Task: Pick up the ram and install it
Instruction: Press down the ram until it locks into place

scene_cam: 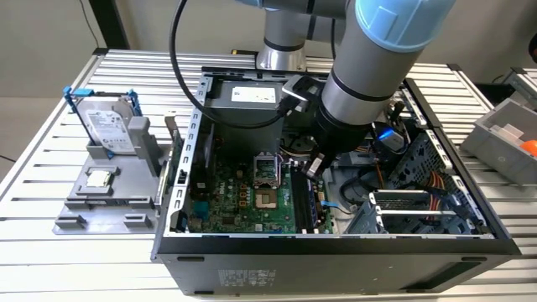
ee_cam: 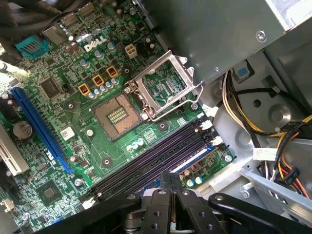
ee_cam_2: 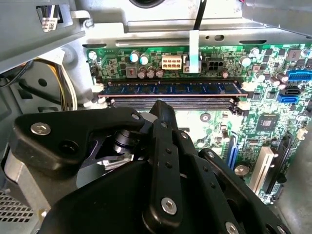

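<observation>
Hard drive (scene_cam: 112, 126) (upright), grey tray (scene_cam: 92, 201)

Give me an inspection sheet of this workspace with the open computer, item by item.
Surface: slatted metal table, bearing an open computer case.
Job's things: ram stands in a slot on the motherboard; dark slots beside it are empty.
Clutter: hard drive on a grey fixture; grey bin at the exterior view's right.
Tool: poised over the slots, close to the ram.
Cables: black cable loops off the arm; yellow and black wires beside the motherboard.
Surroundings: pale wall and a black post behind the table.
</observation>
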You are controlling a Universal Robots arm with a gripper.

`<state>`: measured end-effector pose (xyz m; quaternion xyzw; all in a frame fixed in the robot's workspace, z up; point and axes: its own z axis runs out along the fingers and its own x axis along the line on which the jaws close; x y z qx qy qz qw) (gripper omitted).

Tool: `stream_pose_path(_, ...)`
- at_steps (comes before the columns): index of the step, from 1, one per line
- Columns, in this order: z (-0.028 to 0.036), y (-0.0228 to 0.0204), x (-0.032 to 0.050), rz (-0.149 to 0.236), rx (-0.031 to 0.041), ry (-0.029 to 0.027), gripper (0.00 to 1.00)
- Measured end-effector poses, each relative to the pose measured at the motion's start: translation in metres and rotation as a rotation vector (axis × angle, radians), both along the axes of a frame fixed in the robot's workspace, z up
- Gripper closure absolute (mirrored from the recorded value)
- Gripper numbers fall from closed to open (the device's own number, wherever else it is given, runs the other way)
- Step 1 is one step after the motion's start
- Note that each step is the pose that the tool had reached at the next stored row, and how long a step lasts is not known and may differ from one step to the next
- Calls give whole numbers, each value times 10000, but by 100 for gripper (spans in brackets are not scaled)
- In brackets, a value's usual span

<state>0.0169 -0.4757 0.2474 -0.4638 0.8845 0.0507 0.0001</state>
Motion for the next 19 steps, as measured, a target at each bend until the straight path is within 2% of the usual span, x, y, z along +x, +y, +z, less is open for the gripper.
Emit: stream_pose_path(19,0,0,0,123,1,0,100)
